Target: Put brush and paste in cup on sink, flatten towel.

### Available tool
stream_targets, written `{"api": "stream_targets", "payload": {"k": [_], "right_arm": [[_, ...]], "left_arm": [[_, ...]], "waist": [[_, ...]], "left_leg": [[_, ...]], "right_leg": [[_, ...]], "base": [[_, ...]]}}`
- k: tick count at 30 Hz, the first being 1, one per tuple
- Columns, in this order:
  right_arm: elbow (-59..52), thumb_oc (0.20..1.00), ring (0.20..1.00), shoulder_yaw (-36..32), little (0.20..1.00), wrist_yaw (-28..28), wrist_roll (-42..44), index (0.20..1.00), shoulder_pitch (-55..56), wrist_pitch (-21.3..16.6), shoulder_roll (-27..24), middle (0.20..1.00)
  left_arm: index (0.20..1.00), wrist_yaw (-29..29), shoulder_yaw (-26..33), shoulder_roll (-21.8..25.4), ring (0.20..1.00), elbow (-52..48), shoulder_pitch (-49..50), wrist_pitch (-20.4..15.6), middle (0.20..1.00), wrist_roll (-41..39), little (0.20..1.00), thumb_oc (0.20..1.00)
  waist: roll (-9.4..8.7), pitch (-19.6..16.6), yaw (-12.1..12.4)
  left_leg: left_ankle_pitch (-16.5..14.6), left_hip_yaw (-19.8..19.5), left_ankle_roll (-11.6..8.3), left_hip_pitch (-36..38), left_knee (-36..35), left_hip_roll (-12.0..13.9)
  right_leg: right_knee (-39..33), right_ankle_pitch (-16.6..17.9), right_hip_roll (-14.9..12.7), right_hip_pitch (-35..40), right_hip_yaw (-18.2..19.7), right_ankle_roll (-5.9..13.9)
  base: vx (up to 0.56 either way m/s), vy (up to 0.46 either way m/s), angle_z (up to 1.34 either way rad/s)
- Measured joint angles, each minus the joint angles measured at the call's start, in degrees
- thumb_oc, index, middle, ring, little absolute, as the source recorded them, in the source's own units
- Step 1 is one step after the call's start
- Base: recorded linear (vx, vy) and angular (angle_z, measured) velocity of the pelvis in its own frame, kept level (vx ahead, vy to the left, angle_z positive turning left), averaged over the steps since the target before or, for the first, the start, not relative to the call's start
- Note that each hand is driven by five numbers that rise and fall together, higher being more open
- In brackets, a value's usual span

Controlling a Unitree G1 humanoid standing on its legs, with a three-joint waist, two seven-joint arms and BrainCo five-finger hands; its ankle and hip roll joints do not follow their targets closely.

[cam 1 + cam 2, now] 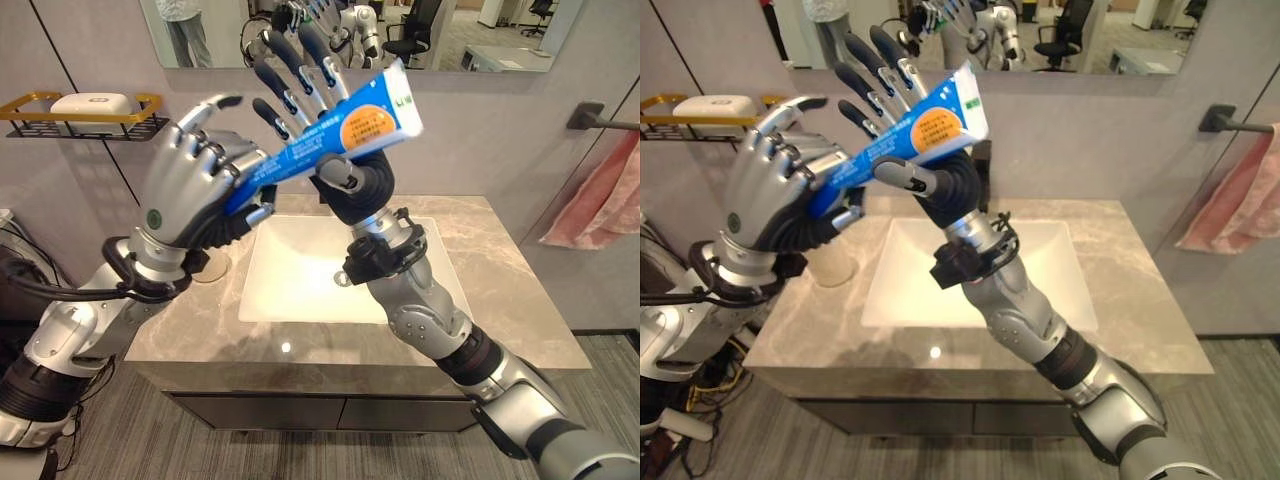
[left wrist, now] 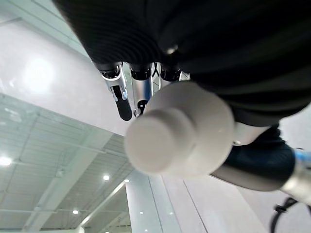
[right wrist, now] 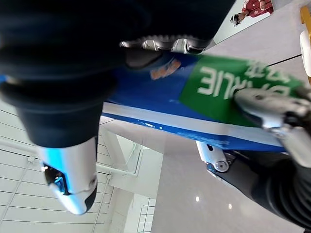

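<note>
Take the sink basin [image 1: 300, 275] as your landmark. Both hands are raised above it, nearer to you than the wall mirror [image 1: 460, 30], and both are on the toothpaste tube [image 1: 335, 140].

The tube's long axis runs on a diagonal: the capped end sits low, above the counter left of the basin, and the flat crimped end sits high, above the basin's far edge. In the left wrist view the white cap [image 2: 177, 131] points straight out of the fist.

The left hand [image 1: 185, 195] is wrapped around the capped end, with fingers and thumb curled on the tube. The right hand [image 1: 940, 185] supports the tube's middle and upper part from behind: its palm lies against the tube, its thumb is pressed across the front, and its fingers [image 1: 285, 75] stand straight and fanned upward. Treat this as a 2-hand hold, with the left hand carrying the firm grip.

The cup [image 1: 835, 262] stands on the counter just left of the basin, directly below the left hand. The left hand is therefore the nearer 1, and the capped end already points down toward the cup.

Farther back, a pink towel [image 1: 600, 195] hangs from a wall bar right of the basin. I cannot locate the brush.
</note>
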Motion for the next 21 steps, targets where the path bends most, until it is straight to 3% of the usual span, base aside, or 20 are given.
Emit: {"api": "stream_targets", "payload": {"k": [1, 3, 7, 21], "right_arm": [[0.0, 0.702, 0.702, 0.0, 0.702, 0.0, 0.0, 0.702, 0.0, 0.0, -0.4, 0.702], [0.0, 0.46, 0.46, 0.0, 0.46, -0.1, 0.0, 0.46, 0.0, 0.0, -0.6, 0.46], [0.0, 0.2, 0.2, 0.0, 0.2, -0.2, 0.0, 0.2, 0.0, 0.0, -0.4, 0.2], [0.0, 0.2, 0.2, 0.6, 0.2, -0.7, -0.1, 0.2, -0.1, -0.1, 1.1, 0.2]], "left_arm": [[0.2, 0.0, 0.0, 0.0, 0.2, 0.0, 0.0, 0.0, 0.2, 0.0, 0.2, 0.2], [0.2, 0.0, 0.0, 0.0, 0.2, 0.2, 0.1, 0.0, 0.2, 0.0, 0.2, 0.2], [0.2, -0.1, 0.0, -0.1, 0.2, 0.4, 0.1, 0.1, 0.2, 0.0, 0.2, 0.2], [0.2, -0.6, 0.1, -4.5, 0.2, -0.3, 3.9, -1.0, 0.2, -2.3, 0.2, 0.2]], "waist": [[0.0, 0.0, 0.0], [-0.01, 0.0, 0.0], [-0.01, 0.0, 0.0], [-0.03, 0.0, 0.4]], "left_leg": [[0.0, 0.0, 0.0, 0.0, 0.0, 0.0], [0.0, 0.0, 0.0, 0.0, 0.0, 0.0], [0.0, 0.0, 0.0, 0.0, 0.0, 0.0], [0.0, 0.0, 0.01, 0.1, 0.0, 0.0]], "right_leg": [[0.0, 0.0, 0.0, 0.0, 0.0, 0.0], [0.0, 0.0, 0.0, 0.0, 0.0, 0.0], [0.0, 0.0, 0.0, 0.0, 0.0, 0.0], [0.0, 0.0, 0.0, 0.1, 0.0, 0.0]], "base": [[0.0, 0.0, 0.0], [0.0, 0.0, 0.0], [0.0, 0.0, 0.0], [0.0, 0.0, 0.0]]}}
